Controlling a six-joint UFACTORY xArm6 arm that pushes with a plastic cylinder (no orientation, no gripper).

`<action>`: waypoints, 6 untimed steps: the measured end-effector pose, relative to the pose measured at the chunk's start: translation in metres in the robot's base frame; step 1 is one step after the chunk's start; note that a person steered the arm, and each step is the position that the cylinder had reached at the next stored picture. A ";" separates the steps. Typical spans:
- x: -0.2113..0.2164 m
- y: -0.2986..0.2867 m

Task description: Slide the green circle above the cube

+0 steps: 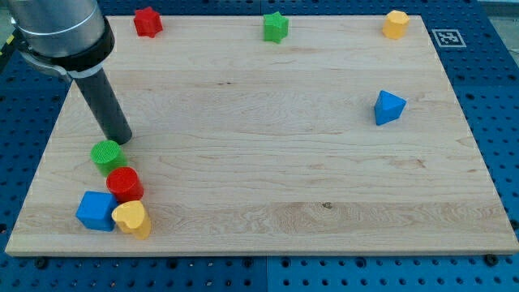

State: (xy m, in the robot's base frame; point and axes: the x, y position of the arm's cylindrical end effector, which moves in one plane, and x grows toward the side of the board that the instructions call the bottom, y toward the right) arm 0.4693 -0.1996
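Green circle (106,153) sits on the wooden board (268,146), my tip (122,139) touching its top-right edge; no claw shows.

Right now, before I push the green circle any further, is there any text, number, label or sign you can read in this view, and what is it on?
No readable words, numbers or brand names anywhere.
One sign only: a black-and-white square marker on the blue pegboard surface, just off the wooden board at the view's top right; a pattern, not text.
The blocks and my tip, above the green circle, carry no markings.
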 end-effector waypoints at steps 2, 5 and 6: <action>0.027 0.001; -0.046 0.006; -0.046 0.082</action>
State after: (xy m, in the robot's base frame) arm 0.4236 -0.1181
